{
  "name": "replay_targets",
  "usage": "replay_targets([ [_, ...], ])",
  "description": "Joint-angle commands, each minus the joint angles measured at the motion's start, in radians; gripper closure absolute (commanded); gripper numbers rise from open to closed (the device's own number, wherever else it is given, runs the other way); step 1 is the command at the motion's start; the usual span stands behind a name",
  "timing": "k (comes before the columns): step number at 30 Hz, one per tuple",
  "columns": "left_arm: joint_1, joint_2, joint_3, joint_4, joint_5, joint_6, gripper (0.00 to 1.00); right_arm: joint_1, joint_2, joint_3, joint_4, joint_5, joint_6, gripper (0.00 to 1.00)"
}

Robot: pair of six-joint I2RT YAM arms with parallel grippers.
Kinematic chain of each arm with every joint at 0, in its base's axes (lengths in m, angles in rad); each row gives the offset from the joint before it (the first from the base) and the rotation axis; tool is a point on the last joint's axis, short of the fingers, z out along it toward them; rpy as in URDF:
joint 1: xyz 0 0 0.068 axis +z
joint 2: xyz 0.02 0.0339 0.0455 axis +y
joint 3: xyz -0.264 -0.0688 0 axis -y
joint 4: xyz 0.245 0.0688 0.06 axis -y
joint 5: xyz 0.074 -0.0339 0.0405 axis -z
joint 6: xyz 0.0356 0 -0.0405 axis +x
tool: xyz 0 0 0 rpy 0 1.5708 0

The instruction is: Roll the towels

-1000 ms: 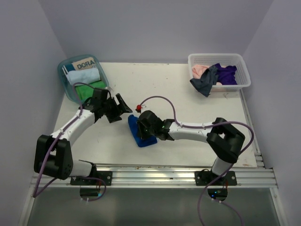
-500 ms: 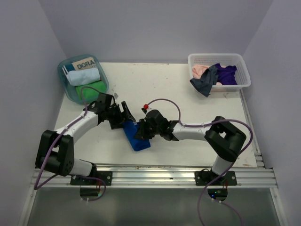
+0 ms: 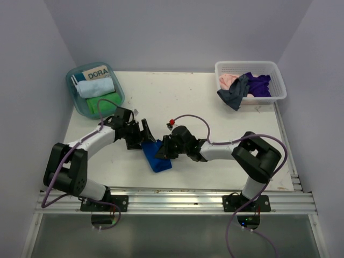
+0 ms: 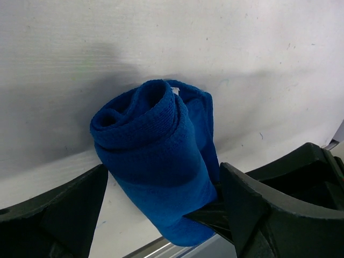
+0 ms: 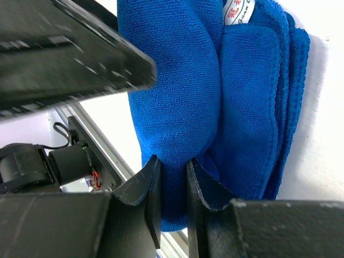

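The royal blue towel (image 3: 157, 157) lies rolled on the middle of the table. In the left wrist view the roll (image 4: 156, 156) points its spiral end at the camera. My left gripper (image 3: 146, 138) is open, its jaws either side of the roll's near end (image 4: 164, 215), not closed on it. My right gripper (image 3: 163, 152) is shut on a fold of the towel (image 5: 183, 80) from the right side (image 5: 173, 177). The towel's white tag (image 5: 239, 11) shows at the top of the right wrist view.
A clear teal bin (image 3: 75, 102) at the back left holds a light blue roll (image 3: 95, 88), a green roll (image 3: 103, 102) and a card. A white basket (image 3: 250, 68) at the back right holds pink, grey and purple towels. A metal rail (image 3: 177, 201) runs along the front edge.
My left gripper has moved from near the bin down and right to straddle the towel's end. My right gripper, holding the towel, shifted slightly, and the towel turned a little.
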Motion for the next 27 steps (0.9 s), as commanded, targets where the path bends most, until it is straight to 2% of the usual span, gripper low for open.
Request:
replay_targets([
  [1, -0.022, 0.027, 0.015, 0.017, 0.033, 0.035, 0.12, -0.004, 0.020, 0.000, -0.006, -0.003, 0.002, 0.98],
  [4, -0.046, 0.065, 0.011, 0.039, 0.029, 0.023, 0.19, -0.004, 0.023, 0.003, -0.019, 0.002, -0.007, 0.94],
  [5, -0.054, 0.077, 0.008, 0.049, 0.029, 0.019, 0.30, -0.004, 0.023, 0.007, -0.037, 0.006, -0.010, 0.92],
  [6, -0.060, 0.080, 0.004, 0.057, 0.030, 0.008, 0.36, -0.004, 0.020, 0.010, -0.048, 0.010, -0.021, 0.88],
  [7, -0.063, 0.083, 0.001, 0.069, 0.033, 0.006, 0.41, -0.004, 0.007, 0.015, -0.061, 0.017, -0.032, 0.73],
  [8, -0.070, 0.093, 0.003, 0.071, 0.033, 0.006, 0.51, -0.004, -0.004, 0.024, -0.115, 0.040, -0.048, 0.65],
  [10, -0.074, 0.097, 0.008, 0.066, 0.032, 0.011, 0.57, -0.005, -0.044, 0.064, -0.192, 0.085, -0.117, 0.43],
  [13, -0.080, 0.093, 0.009, 0.066, 0.030, 0.015, 0.64, -0.019, -0.099, 0.110, -0.319, 0.143, -0.202, 0.31],
  [16, -0.080, 0.099, 0.014, 0.059, 0.029, 0.022, 0.64, -0.050, -0.139, 0.119, -0.382, 0.174, -0.237, 0.30],
  [22, -0.080, 0.102, 0.014, 0.062, 0.026, 0.017, 0.65, -0.097, -0.175, 0.079, -0.385, 0.197, -0.233, 0.32],
  [26, -0.080, 0.100, 0.015, 0.060, 0.029, 0.017, 0.66, -0.104, -0.124, 0.101, -0.419, 0.192, -0.225, 0.38],
  [27, -0.080, 0.097, 0.017, 0.057, 0.027, 0.018, 0.66, -0.105, -0.103, 0.108, -0.419, 0.188, -0.228, 0.43],
])
